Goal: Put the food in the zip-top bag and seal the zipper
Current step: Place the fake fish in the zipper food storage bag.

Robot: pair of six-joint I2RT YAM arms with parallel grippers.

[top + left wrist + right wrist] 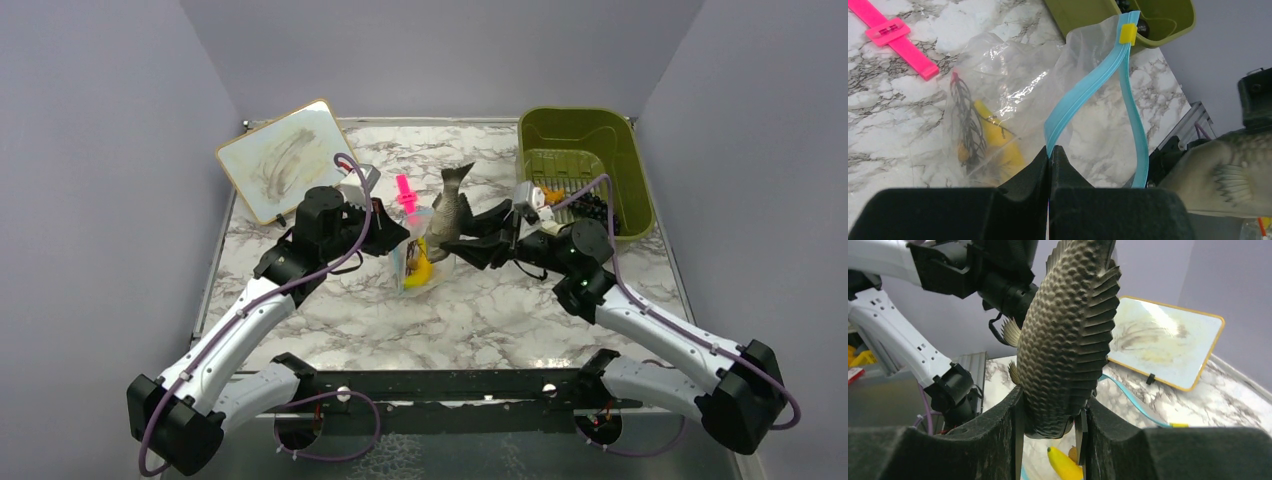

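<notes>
Your left gripper [1049, 154] pinches 1 lip of the zipper [1083, 95], holding the zip-top bag [1008, 70] open. The grey fish [1068, 335], clamped in your right gripper [1050, 407], may snag the slack lip just below it.

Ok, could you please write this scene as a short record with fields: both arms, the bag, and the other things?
left fingers: shut on the zipper, one side of the strip
right fingers: shut on the fish, tail up, at the bag mouth
zip-top bag: open, not sealed
in bag: banana, dark twiggy piece
beside bag: pink clip
bin: olive green, far right
</notes>
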